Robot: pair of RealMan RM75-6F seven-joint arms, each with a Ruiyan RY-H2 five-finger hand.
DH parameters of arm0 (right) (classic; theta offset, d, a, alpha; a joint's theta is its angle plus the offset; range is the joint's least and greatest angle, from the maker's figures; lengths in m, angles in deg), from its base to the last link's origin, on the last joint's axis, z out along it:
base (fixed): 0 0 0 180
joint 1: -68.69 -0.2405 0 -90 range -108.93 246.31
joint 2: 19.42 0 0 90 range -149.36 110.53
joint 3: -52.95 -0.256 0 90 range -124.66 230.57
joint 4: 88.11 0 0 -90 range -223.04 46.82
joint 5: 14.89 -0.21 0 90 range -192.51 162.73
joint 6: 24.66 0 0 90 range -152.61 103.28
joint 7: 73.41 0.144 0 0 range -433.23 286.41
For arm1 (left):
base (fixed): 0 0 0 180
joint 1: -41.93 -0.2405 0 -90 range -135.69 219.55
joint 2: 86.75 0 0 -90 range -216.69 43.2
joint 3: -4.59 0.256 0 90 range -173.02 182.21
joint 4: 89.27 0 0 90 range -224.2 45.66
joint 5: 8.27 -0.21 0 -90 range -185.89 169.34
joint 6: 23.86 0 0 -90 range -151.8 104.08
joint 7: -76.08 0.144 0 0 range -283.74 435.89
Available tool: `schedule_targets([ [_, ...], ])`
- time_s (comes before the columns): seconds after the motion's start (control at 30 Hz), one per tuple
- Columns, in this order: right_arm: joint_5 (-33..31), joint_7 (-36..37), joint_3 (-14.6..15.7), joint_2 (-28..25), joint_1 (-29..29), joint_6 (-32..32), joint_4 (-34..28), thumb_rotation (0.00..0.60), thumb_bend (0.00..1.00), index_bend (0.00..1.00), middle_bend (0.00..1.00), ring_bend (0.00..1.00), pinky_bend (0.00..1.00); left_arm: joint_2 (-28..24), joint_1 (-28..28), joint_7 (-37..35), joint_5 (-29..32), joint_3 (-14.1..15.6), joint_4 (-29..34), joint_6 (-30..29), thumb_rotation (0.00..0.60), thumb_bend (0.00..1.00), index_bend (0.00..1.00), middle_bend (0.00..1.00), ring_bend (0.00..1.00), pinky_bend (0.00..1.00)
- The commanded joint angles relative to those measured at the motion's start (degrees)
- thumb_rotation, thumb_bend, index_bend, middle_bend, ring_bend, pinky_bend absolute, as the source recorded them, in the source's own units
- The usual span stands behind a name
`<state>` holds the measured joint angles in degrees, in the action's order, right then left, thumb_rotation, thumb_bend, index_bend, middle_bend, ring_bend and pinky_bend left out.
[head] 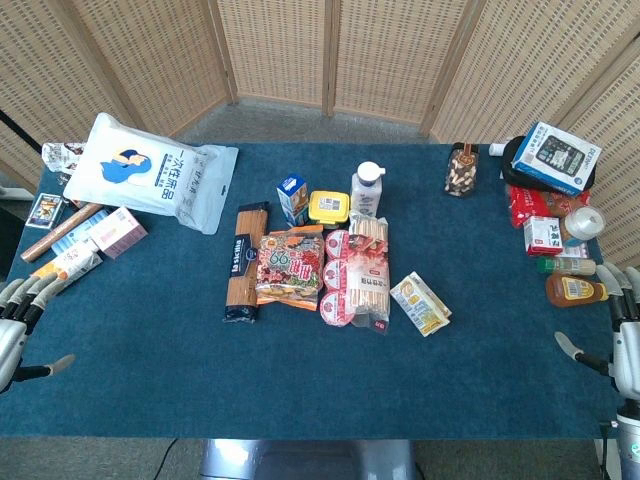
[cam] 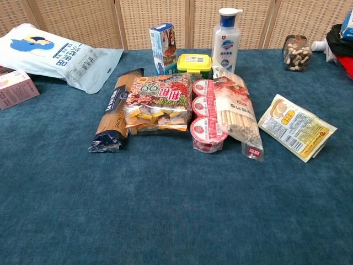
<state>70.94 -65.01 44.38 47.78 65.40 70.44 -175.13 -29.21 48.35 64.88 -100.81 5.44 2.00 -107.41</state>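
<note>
Evidently idle, the left hand (head: pixel 18 322) and right hand (head: pixel 612 335) hovered spread and empty at opposite edges of the blue cloth-covered table (head: pixel 140 380), well apart from the long dark spaghetti packet (head: pixel 243 262) and colourful snack bag (head: pixel 291 266) grouped at its middle.

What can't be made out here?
- Left hand: cut off by the head view's left edge; absent from the chest view.
- Right hand: cut off by the head view's right edge.
- Pile under the blue box: overlapped there, cropped in the chest view.
- Yellow packet: print too small.
</note>
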Motion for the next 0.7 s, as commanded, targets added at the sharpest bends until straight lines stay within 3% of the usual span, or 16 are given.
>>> schedule_targets([
  [0.03,0.17,0.21,0.03,-0.05,0.05,-0.01,0.03,0.6,0.0,0.0,0.0,0.0,0.0,0.26,0.14,0.6,-0.06,0.17,0.12,0.32,0.6,0.0,0.0,0.0,0.0,0.0],
  [0.2,0.25,0.56,0.0,-0.22,0.18,-0.12,-0.07,0.6,0.0,0.0,0.0,0.0,0.0,1.28,1.54,1.2,0.5,-0.22,0.9,2.4,0.6,0.0,0.0,0.0,0.0,0.0],
  [0.37,0.76,0.71,0.13,-0.34,0.15,-0.26,-0.42,0.6,0.0,0.0,0.0,0.0,0.0,3.62,7.22,3.3,-0.07,-3.03,1.85,7.31,0.6,0.0,0.0,0.0,0.0,0.0],
  [0.57,1.91,-0.05,0.74,-0.42,0.04,-0.58,-0.62,0.6,0.0,0.0,0.0,0.0,0.0,9.01,16.03,6.27,1.39,-6.78,0.19,16.43,0.6,0.0,0.0,0.0,0.0,0.0],
  [0.7,2.27,-0.27,1.0,-0.44,-0.08,-0.97,-0.89,0.6,0.0,0.0,0.0,0.0,0.0,12.91,22.09,12.39,5.55,-8.65,0.6,25.17,0.6,0.0,0.0,0.0,0.0,0.0],
])
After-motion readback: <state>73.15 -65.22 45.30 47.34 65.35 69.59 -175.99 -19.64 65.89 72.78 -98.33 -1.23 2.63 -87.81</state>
